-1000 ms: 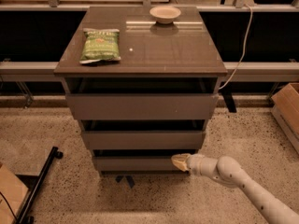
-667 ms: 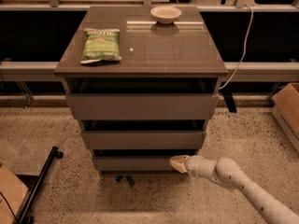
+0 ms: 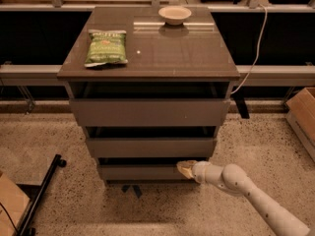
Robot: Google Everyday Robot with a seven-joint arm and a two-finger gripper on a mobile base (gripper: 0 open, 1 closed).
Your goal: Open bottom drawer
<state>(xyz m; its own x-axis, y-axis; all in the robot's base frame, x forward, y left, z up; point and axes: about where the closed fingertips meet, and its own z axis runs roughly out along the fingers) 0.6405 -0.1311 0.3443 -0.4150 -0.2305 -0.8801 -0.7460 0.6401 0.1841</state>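
Your end effector [image 3: 186, 169], pale yellowish at its tip, sits at the upper edge of the bottom drawer [image 3: 138, 172], on the right part of that drawer's front and touching it or just short of it; which of the two you cannot tell from this view, nor can you tell whether the end effector is wide or narrow. The white arm [image 3: 256, 198] behind it runs down and to the right, out through the lower right corner of the view.

The bottom drawer is the lowest of three stacked fronts in the cabinet [image 3: 167, 58], a plain grey-brown face with no handle, and it appears the narrowest of the three. A dark gap shows along its top edge. Directly above it you see the middle drawer [image 3: 150, 147], and above that the top drawer [image 3: 147, 112], the widest front, each with a dark gap over it.

On the cabinet's glossy brown top, a green snack bag [image 3: 106, 47] lies flat near the left edge, and a small pale bowl [image 3: 174, 14] stands at the back, well apart from the bag.

A white cable [image 3: 256, 48] hangs down past the cabinet's right side. On the speckled floor [image 3: 49, 136], a cardboard box [image 3: 302, 114] stands at the right edge, and a black bar [image 3: 42, 193] lies at the lower left
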